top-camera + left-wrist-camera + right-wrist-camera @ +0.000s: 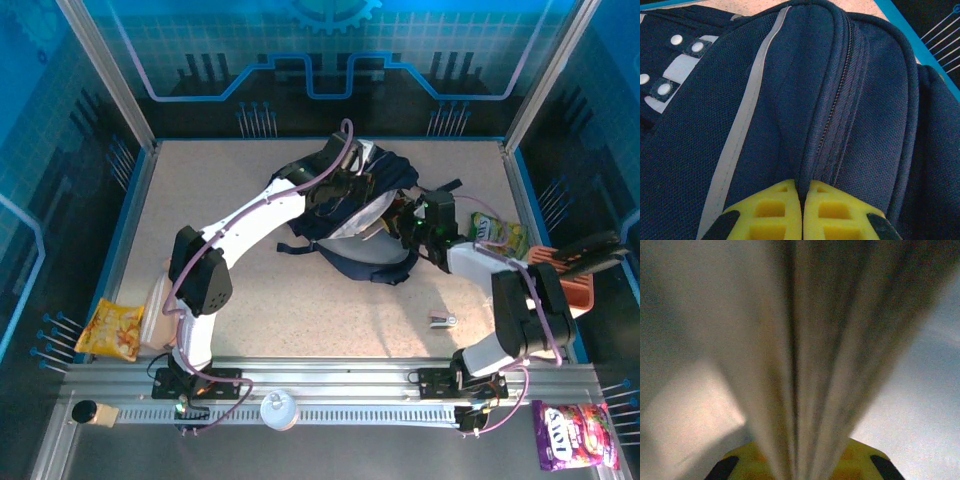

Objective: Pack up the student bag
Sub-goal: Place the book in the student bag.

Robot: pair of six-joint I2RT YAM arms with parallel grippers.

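1. Bag lies on the table, centre-far.
2. Left gripper pinches a bag fold beside the zipper.
3. Right gripper, at the bag's right side, clamps blurred pale sheets.

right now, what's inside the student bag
The student bag shows a pale surface at its mouth, where the right gripper reaches in holding a blurred pale thing. The left gripper pinches the zipper edge. Fabric hides deeper contents.

A robotics lab cell is suggested — the table is enclosed by blue-lit panels at 12 o'clock, with an aluminium rail bolted at 6 o'clock.
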